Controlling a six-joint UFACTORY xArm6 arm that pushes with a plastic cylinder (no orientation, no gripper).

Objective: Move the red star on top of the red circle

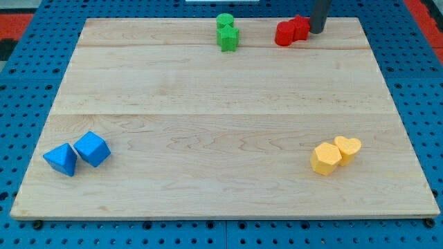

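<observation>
Our gripperless rod grasps nothing: my tip (317, 30) touches the red star (300, 27) just to its left, with the red circle (284, 34) touching beyond, all near the tabletop's (208, 124) top edge

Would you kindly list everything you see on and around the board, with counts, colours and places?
Green blocks: two, green, touching, at the view's top centre; shapes unclear.
Red blocks: two, red, touching, at the view's top, right of the green ones; which is the star is hard to tell.
Yellow blocks: two, yellow, touching, lower right; one heart-shaped.
Blue blocks: two, blue, touching, lower left; angular.
Board: one, pale wood, centre.
Pegboard: one, blue, around the board.
My tip: one, dark rod, against the red blocks' right side.
</observation>
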